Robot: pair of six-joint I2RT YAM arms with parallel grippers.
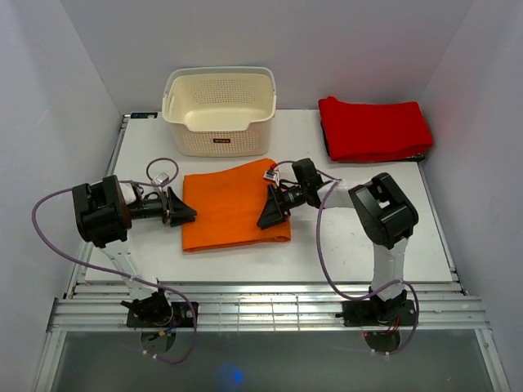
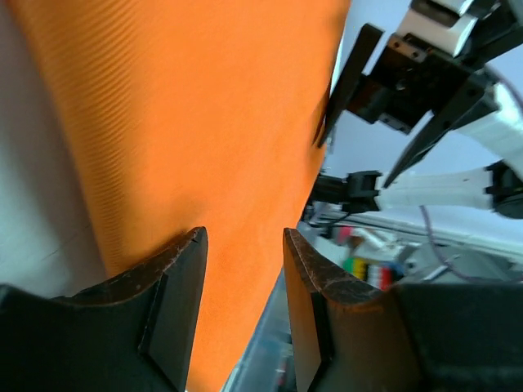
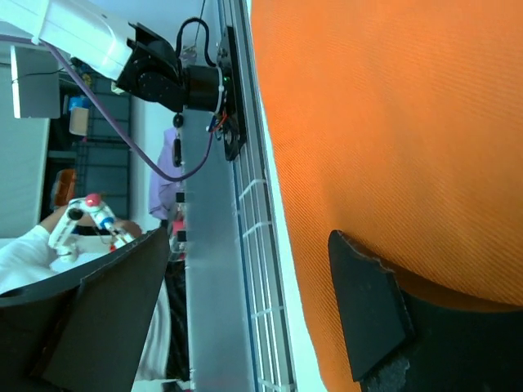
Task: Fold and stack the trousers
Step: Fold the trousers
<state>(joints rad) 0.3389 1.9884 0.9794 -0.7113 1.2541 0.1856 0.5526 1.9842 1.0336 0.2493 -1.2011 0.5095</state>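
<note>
The orange trousers [image 1: 233,206] lie folded into a flat rectangle in the middle of the white table. My left gripper [image 1: 186,212] sits at the cloth's left edge, low, jaws open and empty. In the left wrist view the cloth [image 2: 204,122] fills the space ahead of the open left gripper [image 2: 243,269]. My right gripper [image 1: 270,212] is at the cloth's right edge, jaws wide open and empty. In the right wrist view one finger [image 3: 368,310] is over the cloth [image 3: 392,122], the other is off the cloth towards the table's near edge, and the right gripper [image 3: 245,294] holds nothing.
A cream perforated basket [image 1: 219,110] stands at the back, just behind the trousers. A folded red cloth [image 1: 373,128] lies at the back right. A small white object with a cable loop [image 1: 161,174] is mounted on the left wrist. The table's slatted near edge [image 1: 270,306] runs along the front.
</note>
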